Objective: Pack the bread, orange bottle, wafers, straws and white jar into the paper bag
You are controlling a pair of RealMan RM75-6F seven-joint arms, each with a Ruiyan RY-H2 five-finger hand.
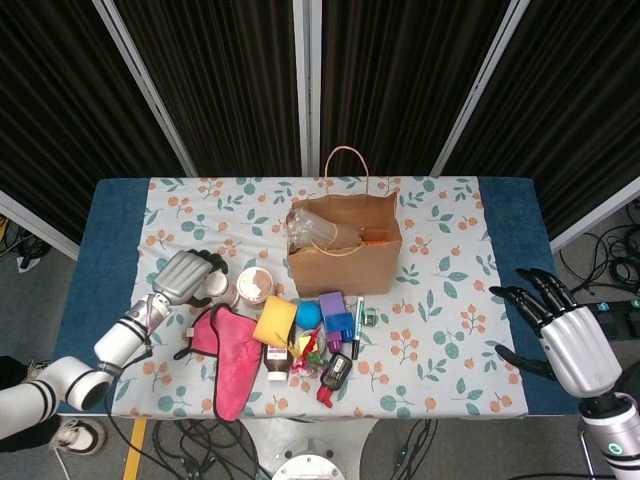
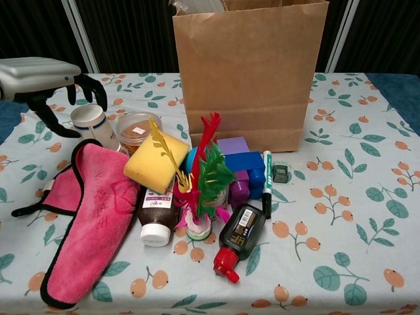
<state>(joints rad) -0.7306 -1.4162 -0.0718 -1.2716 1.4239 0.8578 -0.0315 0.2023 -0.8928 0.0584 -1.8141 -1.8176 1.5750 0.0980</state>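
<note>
from above, the left hand (image 1: 186, 275) hovers with fingers spread over the white jar (image 1: 216, 288), which stands on the table (image 1: 440, 260) beside a pink cloth (image 1: 235, 358), holding nothing. the right hand (image 1: 565, 335) is open past the table's right edge. the paper bag (image 1: 345, 245) stands upright mid-table.

from the chest, the left hand (image 2: 46, 75) arches over the white jar (image 2: 92, 125), fingers apart.

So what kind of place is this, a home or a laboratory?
Probably a laboratory or test room, not a home. Black curtains with metal posts surround the table, loose cables lie on the grey floor, and many unrelated items are staged beside a paper bag.
</note>
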